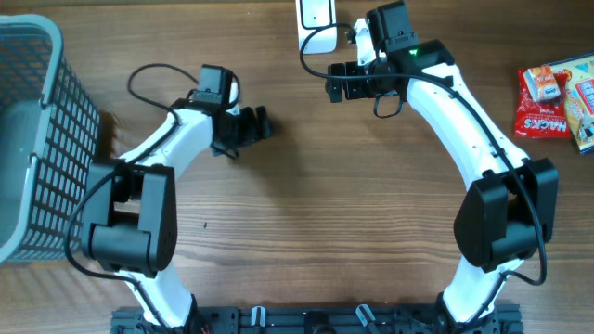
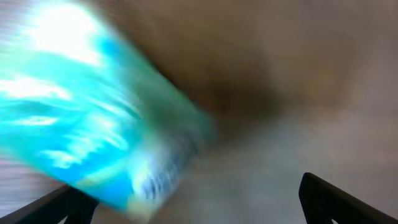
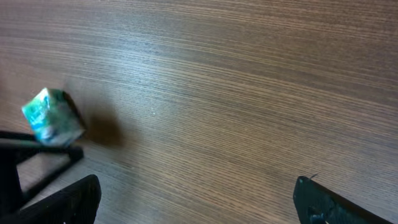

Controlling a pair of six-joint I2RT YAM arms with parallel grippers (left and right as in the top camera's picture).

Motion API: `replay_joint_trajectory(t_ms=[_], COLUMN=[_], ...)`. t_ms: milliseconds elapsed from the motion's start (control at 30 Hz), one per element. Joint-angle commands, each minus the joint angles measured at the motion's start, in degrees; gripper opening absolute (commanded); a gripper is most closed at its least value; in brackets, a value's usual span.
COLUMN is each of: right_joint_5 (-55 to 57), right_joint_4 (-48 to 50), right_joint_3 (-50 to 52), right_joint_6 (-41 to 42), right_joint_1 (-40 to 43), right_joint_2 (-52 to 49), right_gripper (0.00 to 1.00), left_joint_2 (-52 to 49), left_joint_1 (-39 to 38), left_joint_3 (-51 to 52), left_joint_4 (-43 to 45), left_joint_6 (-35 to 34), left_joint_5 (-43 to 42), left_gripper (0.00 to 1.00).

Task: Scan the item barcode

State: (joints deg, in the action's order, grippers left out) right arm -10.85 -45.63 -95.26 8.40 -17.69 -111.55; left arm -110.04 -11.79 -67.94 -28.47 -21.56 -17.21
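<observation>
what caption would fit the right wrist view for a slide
Open right gripper over the wooden table, a small teal box at far left

Open tabletop mid-scene, basket at left edge, snack packets at right edge.

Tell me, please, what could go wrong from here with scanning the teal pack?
1. The teal pack looks ungripped: the left gripper is open and its wrist view is smeared, so the pack may tumble and land barcode-down.
2. The right gripper, also open, hangs close beside the white scanner; a careless reach might knock it.
</observation>
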Motion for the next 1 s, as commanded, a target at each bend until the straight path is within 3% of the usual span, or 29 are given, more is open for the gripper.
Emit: replay_joint_trajectory(t_ms=[0, 67, 167, 267, 333, 467, 600, 733, 933, 967], right_joint_5=[0.57, 0.57, 0.57, 0.57, 0.57, 0.57, 0.57, 0.57, 0.57, 0.57], right_joint_4=[0.17, 0.17, 0.15, 0.17, 0.17, 0.17, 0.17, 0.15, 0.17, 0.15], right_joint_3=[0.26, 0.26, 0.26, 0.26, 0.26, 0.26, 0.26, 0.26, 0.26, 0.26], right_joint_6=[0.74, 0.74, 0.74, 0.74, 0.74, 0.74, 0.74, 0.72, 0.74, 0.74], right_joint_1=[-0.09, -0.09, -0.09, -0.09, -0.09, -0.09, -0.09, -0.09, -0.09, -0.09], right_joint_2=[-0.63, -0.63, -0.63, -0.63, -0.63, -0.63, -0.63, -0.63, -0.63, -0.63], right_gripper=[1.0, 1.0, 1.0, 1.0, 1.0, 1.0, 1.0, 1.0, 1.0, 1.0], left_joint_2=[-1.38, -1.05, 1.86, 6.27, 6.93, 5.51, 4.57, 0.81, -6.19, -6.75], left_joint_1=[-7.1, -10.38, -10.8, -5.6, -1.16, 7.98, 11.72, 10.54, 7.56, 7.15], left_joint_3=[0.48, 0.39, -0.09, -0.52, -0.52, -0.5, -0.48, -0.48, -0.48, -0.48], left_joint_4=[-1.11, -0.9, -1.29, -1.09, -1.07, -0.42, 1.86, 7.67, 12.33, 12.7], left_joint_6=[3.21, 3.39, 3.08, -2.36, -3.37, -7.23, -10.88, -11.04, -12.59, -12.57], left_joint_5=[-9.99, -8.46, 1.01, 12.07, 14.32, 14.34, 13.99, 4.98, 1.05, -0.74], left_gripper=[1.0, 1.0, 1.0, 1.0, 1.0, 0.98, 0.96, 0.96, 0.95, 0.88])
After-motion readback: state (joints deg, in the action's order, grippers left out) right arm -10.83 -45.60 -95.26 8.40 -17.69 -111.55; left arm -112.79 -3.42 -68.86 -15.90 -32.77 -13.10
